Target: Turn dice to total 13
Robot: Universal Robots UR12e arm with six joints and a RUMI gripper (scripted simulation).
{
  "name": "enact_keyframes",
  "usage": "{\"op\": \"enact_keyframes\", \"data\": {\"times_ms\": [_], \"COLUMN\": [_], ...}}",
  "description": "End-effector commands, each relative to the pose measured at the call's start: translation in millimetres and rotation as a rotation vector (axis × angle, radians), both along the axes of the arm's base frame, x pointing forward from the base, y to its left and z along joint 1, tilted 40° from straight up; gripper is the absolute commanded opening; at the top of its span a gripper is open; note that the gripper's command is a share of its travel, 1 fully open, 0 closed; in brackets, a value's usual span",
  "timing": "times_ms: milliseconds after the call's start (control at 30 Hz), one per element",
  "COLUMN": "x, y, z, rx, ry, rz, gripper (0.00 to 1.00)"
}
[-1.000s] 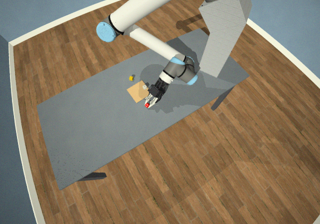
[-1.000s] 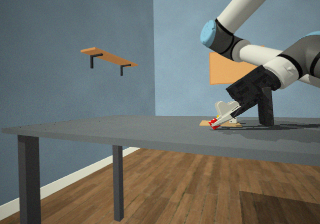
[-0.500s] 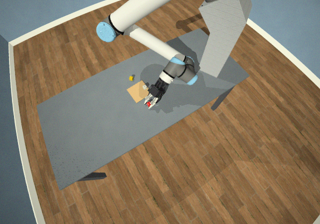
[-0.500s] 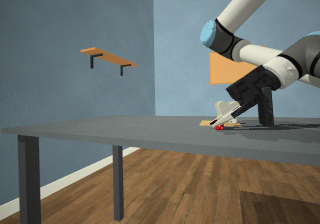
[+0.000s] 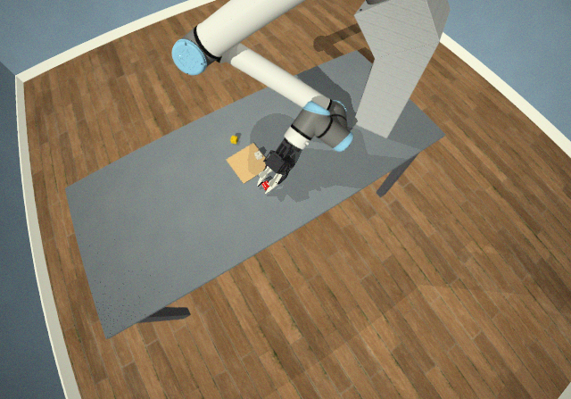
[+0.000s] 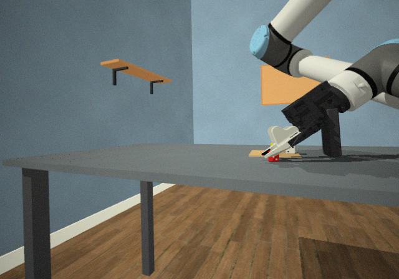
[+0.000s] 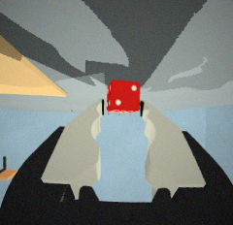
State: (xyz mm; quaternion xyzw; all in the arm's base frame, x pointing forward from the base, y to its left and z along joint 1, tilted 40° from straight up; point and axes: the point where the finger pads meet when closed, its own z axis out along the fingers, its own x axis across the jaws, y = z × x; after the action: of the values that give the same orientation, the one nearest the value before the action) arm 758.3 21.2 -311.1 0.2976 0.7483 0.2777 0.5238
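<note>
Wrist view: red die (image 7: pixel 123 96) between parted fingers.

The red die (image 5: pixel 265 185) sits off the tan mat (image 5: pixel 243 164), white die (image 5: pixel 257 155) on it, yellow die (image 5: pixel 234 139) apart.

white die (image 5: pixel 257 155): pips too small to read | yellow die (image 5: pixel 235 139): top number unreadable | mat (image 5: pixel 243 162): partly hidden by arm
</note>
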Motion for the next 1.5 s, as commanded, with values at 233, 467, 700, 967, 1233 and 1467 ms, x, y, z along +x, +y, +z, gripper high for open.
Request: {"op": "enact_keyframes", "data": {"times_ms": [233,467,700,967,1233,1467], "x": [0,0,0,-7,-27,-46], "y": [0,0,0,0,-3,-5], "z": [0,0,0,3,9,15], "rx": [0.0,0.0,0.0,0.0,0.0,0.0], "ry": [0.0,0.0,0.0,0.0,0.0,0.0], "rz": [0.001,0.001,0.001,0.001,0.001,0.001], "gripper": [0.24,0.24,0.24,0.24,0.24,0.24]}}
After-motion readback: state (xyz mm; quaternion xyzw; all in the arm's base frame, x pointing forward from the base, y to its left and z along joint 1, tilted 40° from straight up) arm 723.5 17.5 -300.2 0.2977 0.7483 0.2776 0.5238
